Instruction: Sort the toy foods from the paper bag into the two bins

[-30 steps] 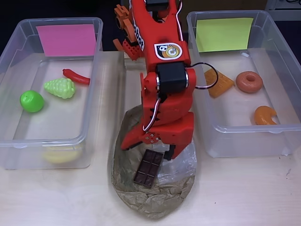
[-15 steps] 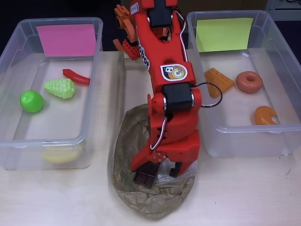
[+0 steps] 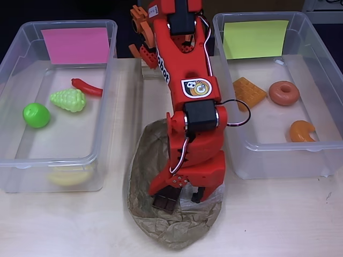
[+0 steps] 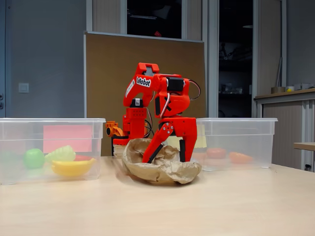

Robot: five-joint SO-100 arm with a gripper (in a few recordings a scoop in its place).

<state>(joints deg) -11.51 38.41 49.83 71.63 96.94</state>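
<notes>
My red gripper point(image 3: 183, 195) is down inside the crumpled brown paper bag point(image 3: 174, 230), open, its fingers spread apart as the fixed view shows point(image 4: 166, 155). A dark chocolate bar point(image 3: 165, 203) lies in the bag; its near end pokes out under my right finger and the rest is hidden by the gripper. The clear bin with a pink label point(image 3: 76, 45) holds a red chili point(image 3: 87, 87), light-green grapes point(image 3: 68, 99), a green apple point(image 3: 36, 115) and a yellow banana point(image 3: 68, 176). The bin with a yellow-green label point(image 3: 255, 38) holds an orange waffle point(image 3: 249, 92), a brown donut point(image 3: 284, 92) and an orange croissant point(image 3: 302, 131).
The bag lies between the two bins on a light wooden table point(image 3: 278, 219), with its clear window patch point(image 3: 211, 187) beside the gripper. The arm's orange base point(image 3: 143, 37) stands at the back between the bins. Bare table runs along the front edge.
The arm has reached forward and down into the bag, so the gripper now covers only the far part of the chocolate bar that lay in full view a second ago. The toys in the bins have stayed put.
</notes>
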